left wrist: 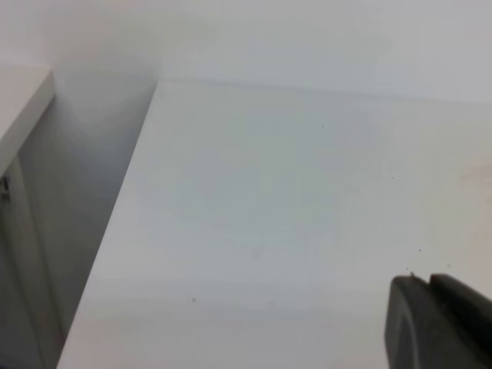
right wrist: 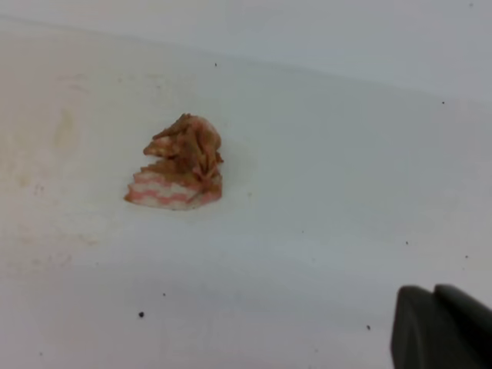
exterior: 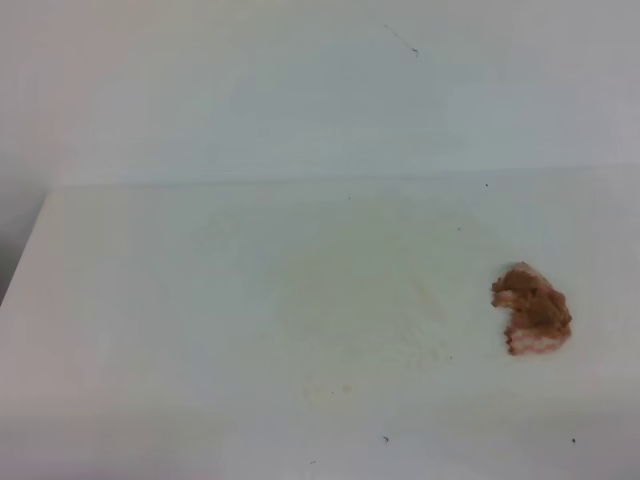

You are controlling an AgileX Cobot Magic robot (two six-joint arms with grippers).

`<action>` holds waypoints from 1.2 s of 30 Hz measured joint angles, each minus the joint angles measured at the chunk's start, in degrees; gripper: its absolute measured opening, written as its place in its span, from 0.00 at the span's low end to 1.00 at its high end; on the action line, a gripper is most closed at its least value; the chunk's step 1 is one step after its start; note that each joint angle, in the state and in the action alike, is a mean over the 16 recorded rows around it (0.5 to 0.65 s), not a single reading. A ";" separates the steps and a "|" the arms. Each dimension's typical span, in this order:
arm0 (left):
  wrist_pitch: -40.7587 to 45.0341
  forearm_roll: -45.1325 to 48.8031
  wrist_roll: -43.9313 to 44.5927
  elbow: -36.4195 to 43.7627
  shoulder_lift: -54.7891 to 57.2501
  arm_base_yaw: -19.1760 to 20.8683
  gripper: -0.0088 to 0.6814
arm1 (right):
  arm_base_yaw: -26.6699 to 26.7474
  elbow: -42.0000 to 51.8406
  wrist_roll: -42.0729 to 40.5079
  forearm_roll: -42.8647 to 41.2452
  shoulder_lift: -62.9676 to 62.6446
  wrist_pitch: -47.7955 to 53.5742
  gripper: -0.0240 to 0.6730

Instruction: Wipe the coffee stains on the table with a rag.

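Observation:
The rag [exterior: 533,310] lies as a crumpled brown lump with pink-white edges on the right side of the white table [exterior: 150,300]. It is loose, with nothing touching it. Left of it the coffee stains [exterior: 350,300] show only as a faint yellowish smear across the table's middle. In the right wrist view the rag [right wrist: 178,165] sits well ahead and to the left of my right gripper [right wrist: 433,290], whose dark fingers are pressed together and empty. My left gripper [left wrist: 429,283] hangs over bare table near the left side, fingers together, holding nothing. Neither gripper appears in the exterior high view.
A white wall [exterior: 320,90] rises behind the table's back edge. The table's left edge [left wrist: 115,231] drops into a shadowed gap, with a white ledge [left wrist: 23,100] beyond it. Tiny dark specks [exterior: 385,438] dot the front of the table.

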 joint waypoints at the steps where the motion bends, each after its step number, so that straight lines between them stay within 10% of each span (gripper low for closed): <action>1: 0.00 0.00 0.00 0.00 0.00 0.00 0.01 | 0.00 0.00 0.00 0.00 0.00 0.00 0.03; 36: 0.00 0.00 0.00 0.00 0.00 0.00 0.01 | 0.00 0.00 0.00 0.00 0.00 0.00 0.03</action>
